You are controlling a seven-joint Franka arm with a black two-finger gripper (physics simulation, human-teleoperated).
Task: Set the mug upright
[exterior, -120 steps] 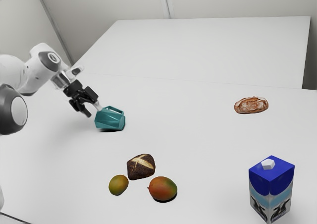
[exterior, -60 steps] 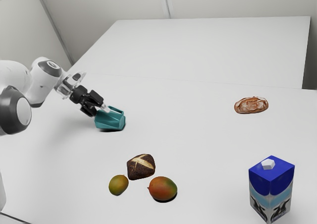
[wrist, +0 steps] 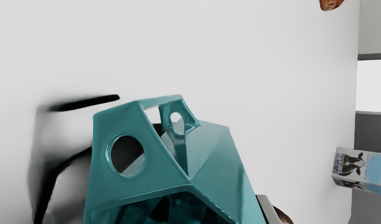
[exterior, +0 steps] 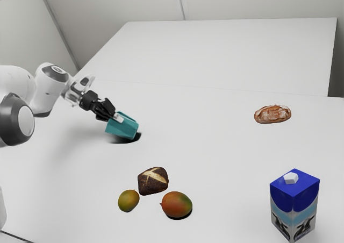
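Note:
In the exterior view my gripper (exterior: pixel 117 117) reaches down to the teal mug (exterior: pixel 122 128) from the exterior view's left and is shut on its wall near the open end. The mug is tilted, partly raised off the table, with a dark shadow beside its base. Seen from the wrist, the mug (wrist: pixel 215 155) has its mouth toward my gripper (wrist: pixel 215 211) and its angular handle with a round hole facing the camera. One finger (wrist: pixel 266 209) lies along the mug's outside; the other is hard to make out, with dark shapes inside the mouth.
A dark bread roll (exterior: pixel 153 180), a small mango (exterior: pixel 128 200) and a larger red-green mango (exterior: pixel 177 205) lie on the white table (exterior: pixel 215 146) nearer the exterior camera. Toward the exterior view's right are a brown loaf (exterior: pixel 273 114) and a blue milk carton (exterior: pixel 294 204).
My gripper has moved in to the mug and closed on it. The mug, which lay on its side, has tipped up and shifted slightly toward the exterior view's right.

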